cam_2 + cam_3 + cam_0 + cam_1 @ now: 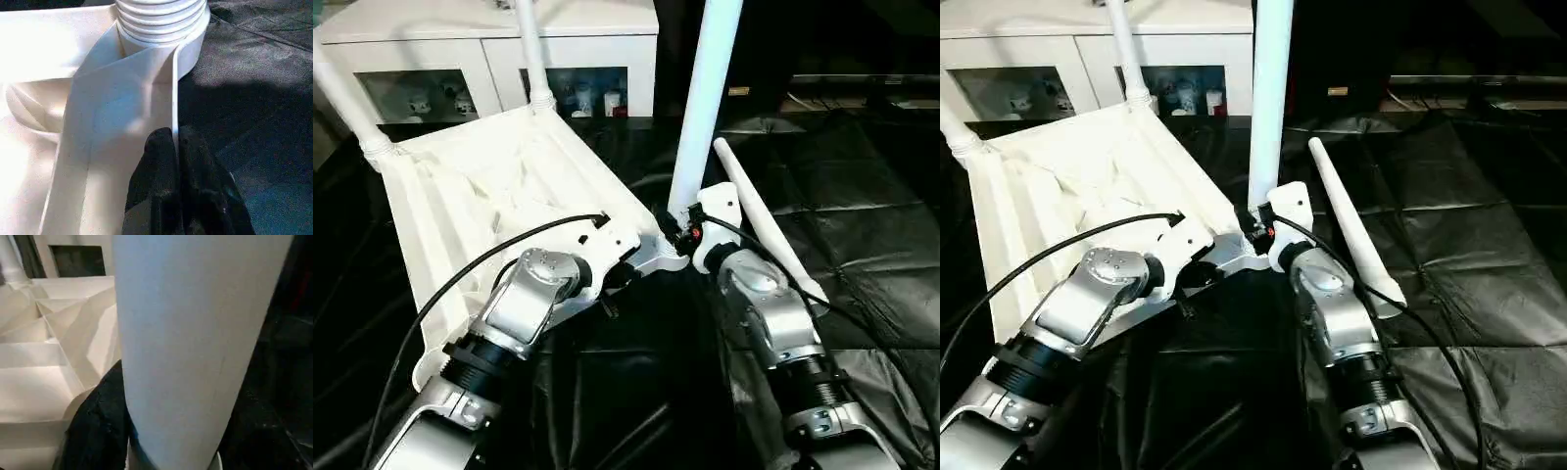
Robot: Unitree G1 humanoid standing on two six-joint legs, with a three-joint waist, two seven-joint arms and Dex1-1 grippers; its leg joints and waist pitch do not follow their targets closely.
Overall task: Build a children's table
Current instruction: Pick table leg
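Nearest the robot, the left gripper (175, 147) is pinched shut on the thin side rim of the upturned tabletop (480, 186), just short of the near corner socket (161, 24); that reads as a steadying hold, keeping the top from skidding on the black cloth (862, 225) while a leg is worked in; right at that socket the right gripper (683, 231) is clamped round the base of the upright leg (705, 98), one black finger (98, 426) pressed to the tube's side, jaws about half spread to take its width; held low like this, the leg can be pushed or twisted down into the ribbed collar, and I'd judge this third leg is being seated now; just beside the socket, on the right gripper's side, the loose fourth leg (764, 220) lies flat on the cloth, waiting within easy reach; across the ribbed underside from the socket, two fitted legs (533, 54) already stand at the far corners; beyond them sits the white glass-door cabinet (489, 49).
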